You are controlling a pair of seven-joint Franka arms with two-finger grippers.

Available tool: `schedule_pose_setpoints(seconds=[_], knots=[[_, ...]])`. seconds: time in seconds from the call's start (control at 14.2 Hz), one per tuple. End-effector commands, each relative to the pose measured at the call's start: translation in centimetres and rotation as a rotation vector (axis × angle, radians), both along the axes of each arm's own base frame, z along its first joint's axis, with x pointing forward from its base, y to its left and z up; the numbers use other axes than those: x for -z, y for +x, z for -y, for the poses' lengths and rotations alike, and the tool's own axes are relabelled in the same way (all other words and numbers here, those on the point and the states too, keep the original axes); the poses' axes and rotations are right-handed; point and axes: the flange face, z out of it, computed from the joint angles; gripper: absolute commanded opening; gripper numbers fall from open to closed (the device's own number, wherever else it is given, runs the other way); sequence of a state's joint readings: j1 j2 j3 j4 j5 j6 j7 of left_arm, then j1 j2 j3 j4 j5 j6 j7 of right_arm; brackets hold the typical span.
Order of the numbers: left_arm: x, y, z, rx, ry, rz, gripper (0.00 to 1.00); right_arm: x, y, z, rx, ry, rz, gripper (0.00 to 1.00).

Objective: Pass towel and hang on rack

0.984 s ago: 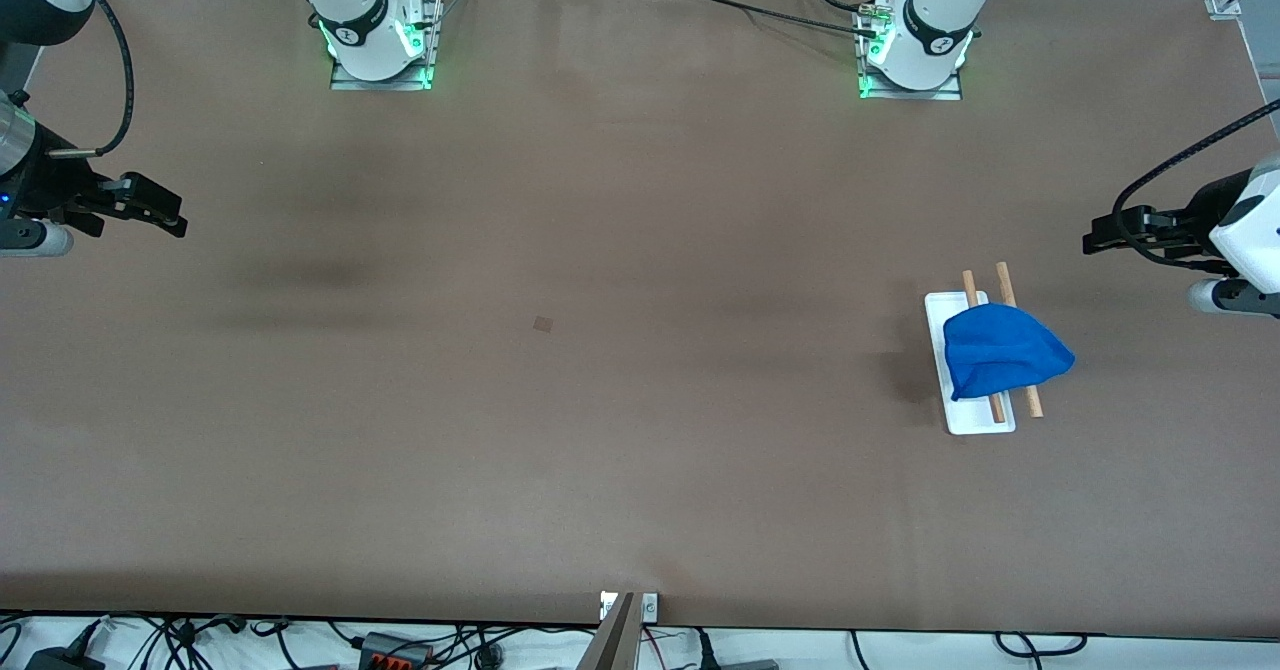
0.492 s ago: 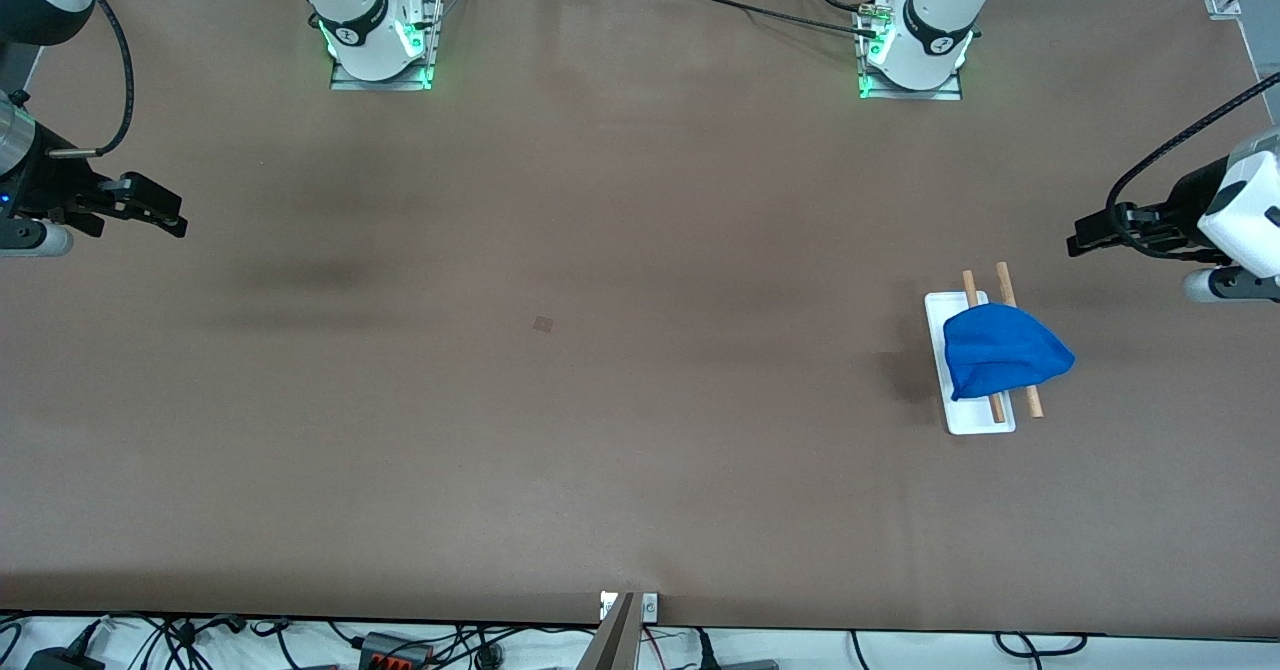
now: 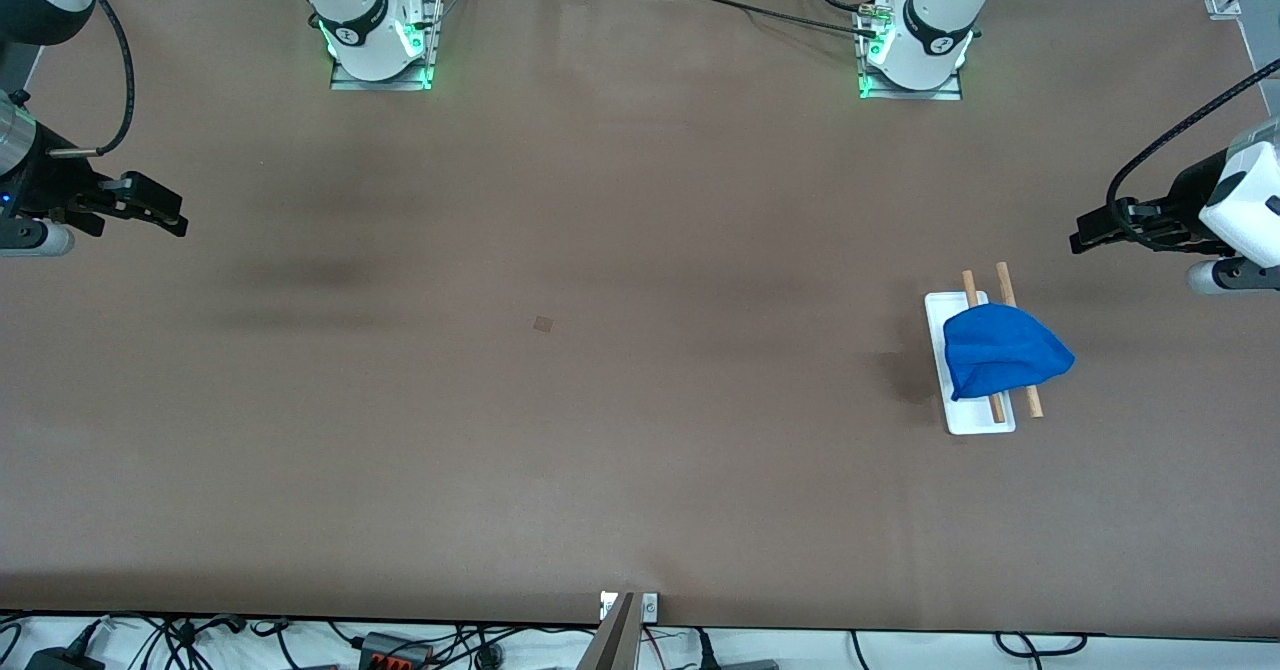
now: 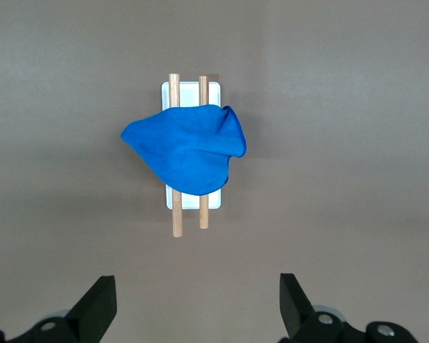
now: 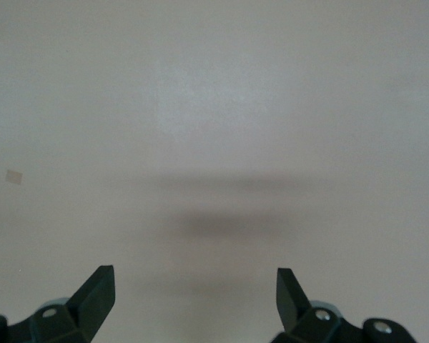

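A blue towel (image 3: 1000,350) lies draped over the two wooden rods of the rack (image 3: 978,420), which stands toward the left arm's end of the table. The left wrist view shows the towel (image 4: 189,146) over the rack (image 4: 175,218) as well. My left gripper (image 3: 1085,235) is open and empty, up in the air by the table's end, apart from the rack; its fingertips (image 4: 104,293) frame bare table. My right gripper (image 3: 170,220) is open and empty at the right arm's end of the table, over bare table, and waits there.
A small dark square mark (image 3: 542,324) lies on the brown table near its middle. The arm bases (image 3: 380,40) stand along the edge farthest from the front camera. Cables hang past the edge nearest the front camera.
My left gripper has stayed up and away from the rack, toward the table's end. The towel, the rack and the right arm have not moved.
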State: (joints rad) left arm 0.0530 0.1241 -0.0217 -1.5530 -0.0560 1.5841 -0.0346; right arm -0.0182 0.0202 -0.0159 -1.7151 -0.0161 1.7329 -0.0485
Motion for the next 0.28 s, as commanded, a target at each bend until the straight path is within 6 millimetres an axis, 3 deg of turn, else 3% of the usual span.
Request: schedule_pose_setpoints(seconds=[0.0,0.21], knots=[[-0.34,-0.79,-0.07,-0.011,0.017,0.010,1.00,-0.71,-0.52,-0.10,0.001,0.000,-0.008,1.00],[-0.34,-0.79,-0.15,-0.013,0.017,0.010,1.00,-0.81,-0.69,-0.09,-0.001,-0.002,-0.015,1.00]])
